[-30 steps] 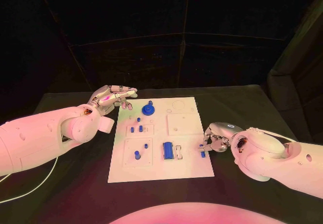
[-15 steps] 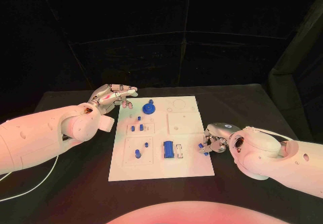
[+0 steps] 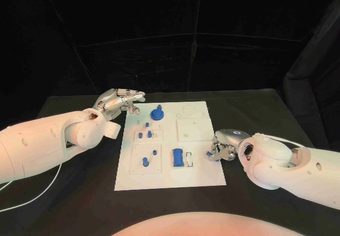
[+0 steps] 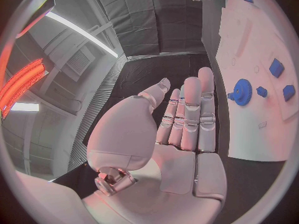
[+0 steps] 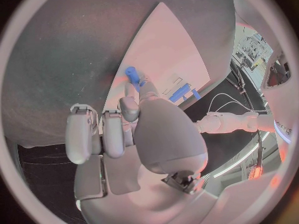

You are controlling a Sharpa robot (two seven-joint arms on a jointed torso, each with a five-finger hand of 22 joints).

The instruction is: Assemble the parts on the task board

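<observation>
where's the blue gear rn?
Head view: the blue gear sits near the task board's far-left end, just right of the left hand, which isn't touching it.

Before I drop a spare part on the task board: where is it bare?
Bare: the task board's near strip below the blue block, and the far right corner. Crowded: around the blue gear, and the right edge, where the right hand pinches a blue peg.

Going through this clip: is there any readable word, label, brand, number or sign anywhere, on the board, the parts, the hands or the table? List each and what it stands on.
None can be read.
The task board carries only raised outlines and recesses, no print that shows.
The blue parts, such as the gear and the block, are plain.
The left hand, the right hand with its blue peg, and the table show no lettering.
</observation>
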